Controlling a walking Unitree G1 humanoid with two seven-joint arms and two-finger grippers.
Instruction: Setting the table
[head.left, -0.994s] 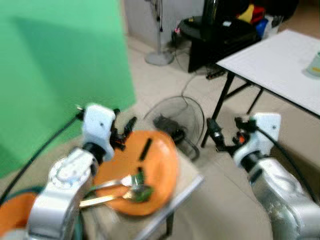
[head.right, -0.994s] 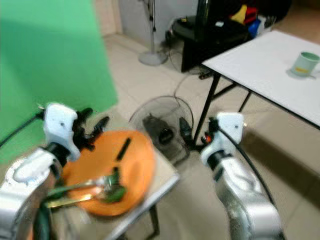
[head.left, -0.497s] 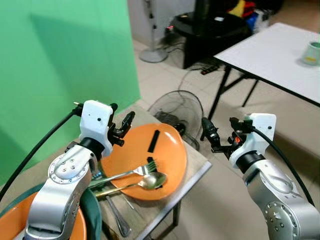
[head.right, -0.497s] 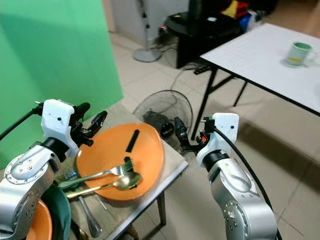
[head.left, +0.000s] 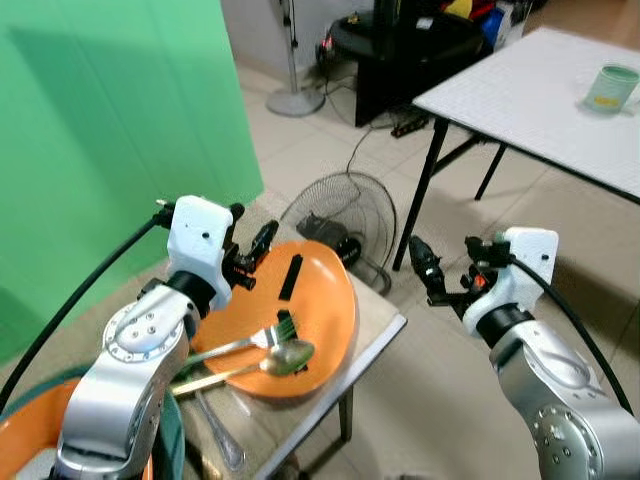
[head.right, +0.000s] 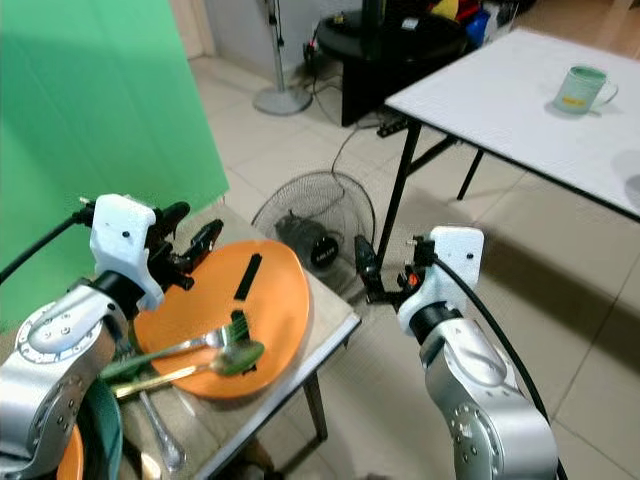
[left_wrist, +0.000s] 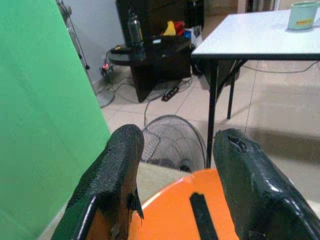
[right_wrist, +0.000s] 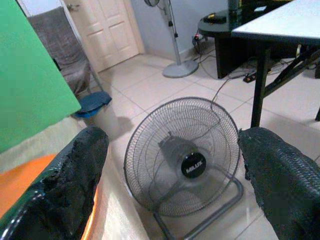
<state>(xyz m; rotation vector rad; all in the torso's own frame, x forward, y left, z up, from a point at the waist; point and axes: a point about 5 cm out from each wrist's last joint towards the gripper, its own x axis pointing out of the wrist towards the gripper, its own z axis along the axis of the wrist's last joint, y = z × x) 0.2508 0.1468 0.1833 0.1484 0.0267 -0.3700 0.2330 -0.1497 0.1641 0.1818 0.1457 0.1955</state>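
Green backdrop behind, left gripper (head.left: 252, 262) spread over the orange plate (head.left: 310, 330); right gripper (right_wrist: 175, 175) spread nearby. Clamp the rim firmly.

A plate (head.left: 300, 320) lies on a small table (head.left: 375, 335) at the left, bearing a fork (head.left: 255, 343) and spoon (head.left: 270, 362). A floor fan (head.left: 350, 215) stands just behind it. A mug (head.left: 610, 88) sits on the far table (head.left: 520, 105) at the right

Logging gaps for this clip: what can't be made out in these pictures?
- Green mug: its yellow label is too small to read.
- Second orange plate: cut off by the picture's edge and covered by the left arm.
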